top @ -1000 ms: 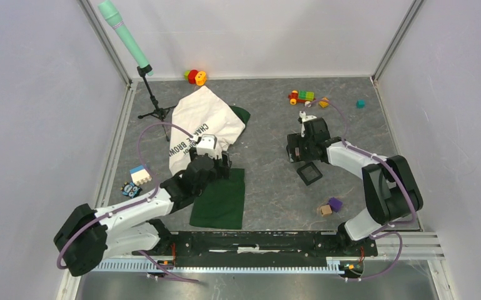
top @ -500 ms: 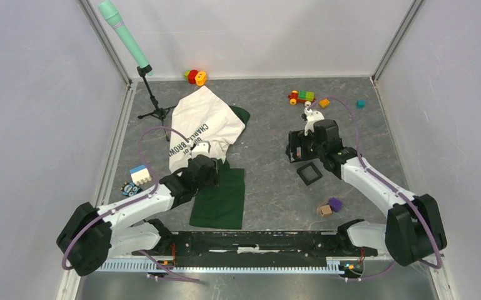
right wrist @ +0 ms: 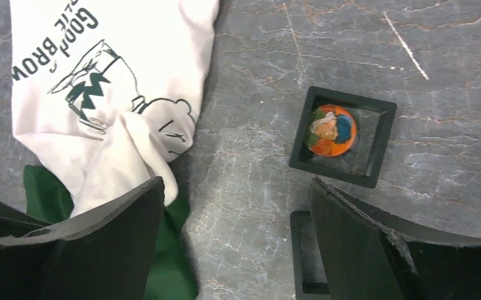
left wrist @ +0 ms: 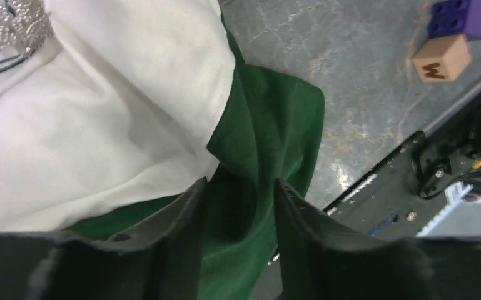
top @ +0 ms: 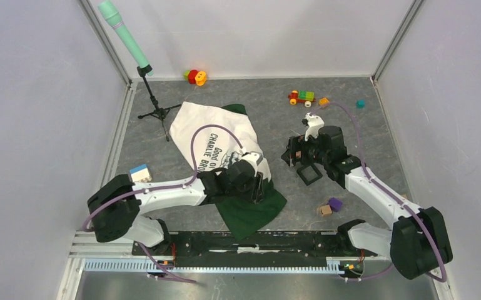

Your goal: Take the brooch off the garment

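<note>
The garment (top: 209, 128), a white T-shirt with black Charlie Brown print, lies left of centre, its dark green part (top: 250, 209) bunched toward the near edge. My left gripper (top: 254, 182) is partly open around a fold of the green fabric (left wrist: 256, 144), which fills the gap between the fingers (left wrist: 181, 237). A silver sparkly brooch (left wrist: 9, 25) sits pinned on the white cloth at the top left of the left wrist view. My right gripper (top: 291, 156) is open wide and empty over bare floor (right wrist: 236, 187), just right of the shirt's edge (right wrist: 131, 144).
A black square frame holding an orange and blue disc (right wrist: 330, 131) (top: 308, 174) lies by the right gripper. A wooden block (top: 325, 210) and purple brick (top: 335, 204) sit near right. A toy car (top: 301, 97), a microphone stand (top: 156, 112) and a blue-white block (top: 140, 173) stand around.
My left gripper has dragged the garment to the right and toward the near edge; the shirt has spread out and the green part shifted right. The right gripper moved up.
</note>
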You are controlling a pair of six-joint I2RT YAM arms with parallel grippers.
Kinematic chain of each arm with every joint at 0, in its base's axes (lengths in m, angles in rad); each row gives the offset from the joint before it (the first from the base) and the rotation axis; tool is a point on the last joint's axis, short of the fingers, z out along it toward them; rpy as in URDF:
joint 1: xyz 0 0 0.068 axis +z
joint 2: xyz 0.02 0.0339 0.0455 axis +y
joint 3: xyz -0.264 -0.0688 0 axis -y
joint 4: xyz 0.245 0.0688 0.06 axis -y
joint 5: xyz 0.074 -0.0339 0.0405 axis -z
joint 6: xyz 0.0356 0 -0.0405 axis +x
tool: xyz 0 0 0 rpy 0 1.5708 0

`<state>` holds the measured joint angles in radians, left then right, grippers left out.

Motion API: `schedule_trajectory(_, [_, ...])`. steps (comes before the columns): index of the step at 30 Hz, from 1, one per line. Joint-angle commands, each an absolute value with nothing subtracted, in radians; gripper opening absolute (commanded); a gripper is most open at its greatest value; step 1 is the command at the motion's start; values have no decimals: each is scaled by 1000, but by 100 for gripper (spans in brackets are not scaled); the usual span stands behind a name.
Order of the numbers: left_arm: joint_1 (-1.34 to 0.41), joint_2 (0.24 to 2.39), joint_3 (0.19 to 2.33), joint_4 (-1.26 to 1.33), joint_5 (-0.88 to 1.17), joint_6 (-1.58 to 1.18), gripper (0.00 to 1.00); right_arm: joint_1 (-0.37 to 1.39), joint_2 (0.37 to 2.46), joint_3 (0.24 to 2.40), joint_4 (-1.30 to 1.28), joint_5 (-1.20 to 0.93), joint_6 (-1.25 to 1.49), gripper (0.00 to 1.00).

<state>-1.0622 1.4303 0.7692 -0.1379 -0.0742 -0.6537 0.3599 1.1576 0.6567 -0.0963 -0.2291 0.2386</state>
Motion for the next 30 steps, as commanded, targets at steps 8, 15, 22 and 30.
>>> schedule_trajectory(8, [-1025, 1119, 777, -285, -161, -635, 54, 415, 1185, 586, 127, -454, 310, 81])
schedule_trajectory(15, [-858, 1062, 699, -241, -113, -626, 51, 518, 1311, 669, 159, -401, 323, 80])
schedule_trajectory(22, [-831, 1144, 731, -195, -128, -585, 55, 542, 1469, 707, 167, -389, 294, 80])
schedule_trajectory(30, [-819, 1209, 746, -151, -114, -594, 60, 572, 1463, 614, 294, -489, 290, 21])
